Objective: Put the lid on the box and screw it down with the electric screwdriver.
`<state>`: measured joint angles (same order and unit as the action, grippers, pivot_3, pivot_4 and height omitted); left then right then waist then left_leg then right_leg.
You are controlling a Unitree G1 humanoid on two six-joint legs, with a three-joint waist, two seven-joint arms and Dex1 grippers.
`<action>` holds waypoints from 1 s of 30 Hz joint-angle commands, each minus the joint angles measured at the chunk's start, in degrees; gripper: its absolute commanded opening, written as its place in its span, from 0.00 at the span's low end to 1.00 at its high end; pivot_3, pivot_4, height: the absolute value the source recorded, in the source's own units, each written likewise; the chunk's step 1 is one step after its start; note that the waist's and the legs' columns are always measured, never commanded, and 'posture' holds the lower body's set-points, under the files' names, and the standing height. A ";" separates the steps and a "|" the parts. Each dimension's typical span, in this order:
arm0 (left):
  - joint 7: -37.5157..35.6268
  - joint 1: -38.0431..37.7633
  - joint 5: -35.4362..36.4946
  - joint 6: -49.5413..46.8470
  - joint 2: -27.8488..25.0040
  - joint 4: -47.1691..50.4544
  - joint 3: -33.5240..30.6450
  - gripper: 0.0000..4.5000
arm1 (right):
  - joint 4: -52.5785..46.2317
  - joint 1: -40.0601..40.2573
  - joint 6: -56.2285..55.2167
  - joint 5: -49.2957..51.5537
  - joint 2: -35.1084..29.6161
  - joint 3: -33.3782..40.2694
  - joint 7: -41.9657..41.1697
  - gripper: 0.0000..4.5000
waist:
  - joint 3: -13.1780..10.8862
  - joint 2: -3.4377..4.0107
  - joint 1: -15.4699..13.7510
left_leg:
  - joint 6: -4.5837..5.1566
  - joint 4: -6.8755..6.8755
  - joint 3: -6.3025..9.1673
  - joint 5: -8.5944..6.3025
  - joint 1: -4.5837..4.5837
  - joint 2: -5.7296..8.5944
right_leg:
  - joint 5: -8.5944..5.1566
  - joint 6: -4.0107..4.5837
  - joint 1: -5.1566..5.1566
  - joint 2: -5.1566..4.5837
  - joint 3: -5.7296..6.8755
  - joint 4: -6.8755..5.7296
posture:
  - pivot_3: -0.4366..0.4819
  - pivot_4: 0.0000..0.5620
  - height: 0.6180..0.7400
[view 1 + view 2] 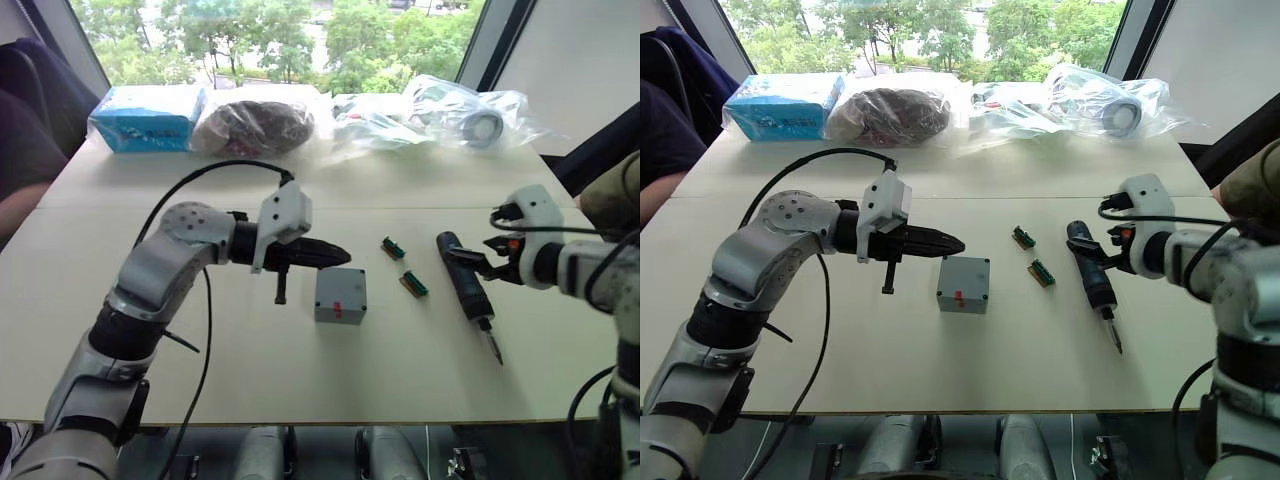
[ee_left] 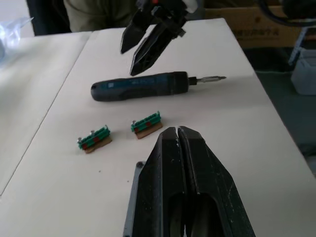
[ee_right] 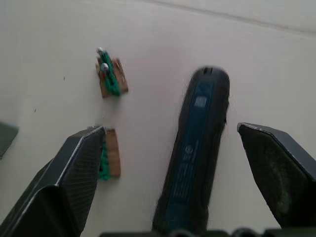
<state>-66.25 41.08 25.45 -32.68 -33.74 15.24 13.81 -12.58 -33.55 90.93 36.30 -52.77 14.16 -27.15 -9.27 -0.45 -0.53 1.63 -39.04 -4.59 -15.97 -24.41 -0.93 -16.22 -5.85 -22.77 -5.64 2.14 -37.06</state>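
Behind the white table [image 1: 300, 370], trees are seen, and the stiff, smooth electric screwdriver [image 1: 1089, 278], likely best gripped mid-body, is framed on the table by the wide-open right gripper [image 3: 180, 173], while the left gripper [image 1: 338, 254] is closed on nothing beside the box [image 1: 340, 296].

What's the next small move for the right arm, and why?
Probably lower the right gripper and close on the electric screwdriver. Its fingers are open on either side of the tool's barrel, which lies flat on the table, not yet gripped. The left gripper is shut just above the box, whose lid looks already seated.
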 commanded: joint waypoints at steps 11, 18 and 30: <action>2.10 -4.78 1.96 -2.94 -1.03 6.47 -0.78 0.00 | 19.67 -7.69 -9.66 -3.70 -10.50 -25.35 -19.40 0.99 | -0.01 0.00 0.23 | 0.05 -0.02 -0.09 -0.03 -0.02 0.02 | 0.01 -0.03 -0.05 0.02 -0.08 0.03 | 0.48 0.27 1.00; 1.20 -7.54 2.33 -3.74 -2.91 7.06 -0.49 0.00 | 26.56 -12.77 -14.15 -9.34 -9.22 -36.44 -27.93 0.99 | -0.02 0.01 0.07 | 0.05 -0.02 -0.11 -0.03 -0.04 0.01 | 0.01 -0.03 -0.10 0.04 -0.07 0.02 | 0.48 0.27 1.00; 4.04 -8.63 2.43 -4.90 -1.85 7.74 -0.58 0.00 | 25.77 -12.88 -14.33 -14.83 -8.03 -43.73 -35.16 0.63 | -0.01 0.00 -0.02 | 0.05 -0.06 -0.10 -0.03 -0.03 0.01 | 0.01 -0.03 -0.06 0.03 -0.06 0.02 | 0.48 0.27 1.00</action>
<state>-62.62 31.88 27.01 -37.85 -35.75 21.19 14.22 14.09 -47.47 75.82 21.41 -61.50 -28.13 -61.26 -9.28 -0.44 -0.55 1.68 -39.11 -4.69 -16.00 -24.44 -0.92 -16.21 -5.88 -22.82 -5.62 2.08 -37.03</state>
